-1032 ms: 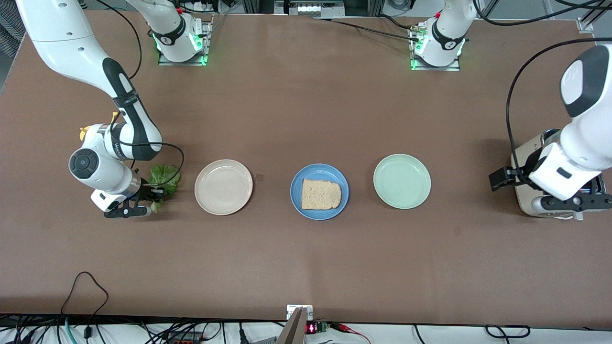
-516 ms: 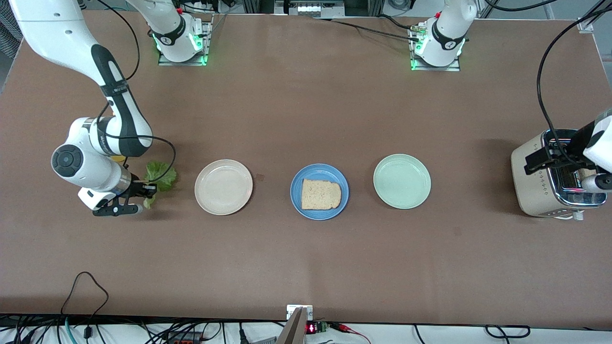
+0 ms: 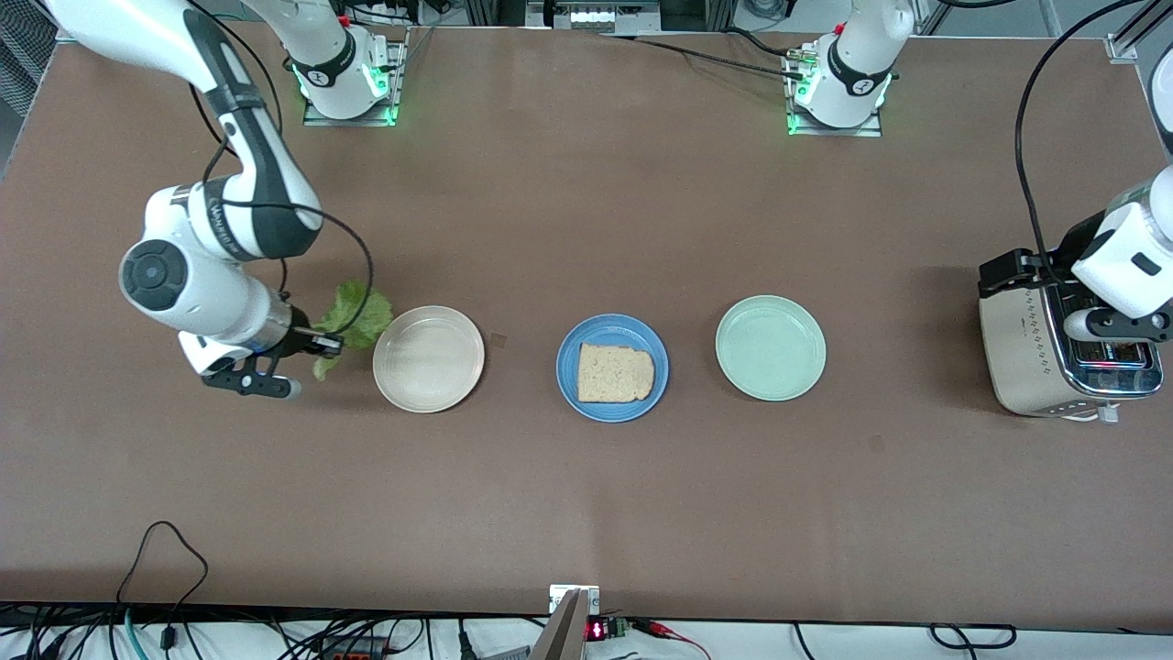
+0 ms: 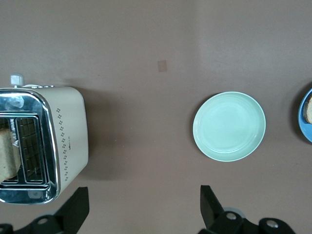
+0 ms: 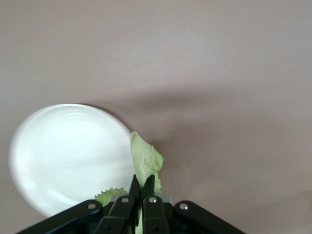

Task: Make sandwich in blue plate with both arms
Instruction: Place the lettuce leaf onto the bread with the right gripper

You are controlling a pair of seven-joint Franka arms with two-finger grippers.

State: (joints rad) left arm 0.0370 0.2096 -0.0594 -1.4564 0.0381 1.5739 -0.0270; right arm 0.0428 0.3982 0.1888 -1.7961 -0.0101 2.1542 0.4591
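Observation:
One slice of speckled bread (image 3: 616, 373) lies on the blue plate (image 3: 572, 390) in the middle of the table. My right gripper (image 3: 323, 346) is shut on a crinkled green lettuce leaf (image 3: 353, 312) and holds it in the air at the edge of the cream-white plate (image 3: 428, 358). The right wrist view shows the fingers closed on the leaf (image 5: 146, 161). My left gripper (image 3: 997, 272) is open and empty over the toaster (image 3: 1026, 353). In the left wrist view a second bread slice (image 4: 7, 155) stands in the toaster's slot. The blue plate's rim (image 4: 303, 122) shows there too.
A pale mint-green plate (image 3: 771, 347) sits between the blue plate and the toaster. The toaster stands at the left arm's end of the table. Cables hang along the table edge nearest the front camera.
My right gripper has lifted the lettuce and carried it toward the cream-white plate. My left arm has risen and swung over the toaster.

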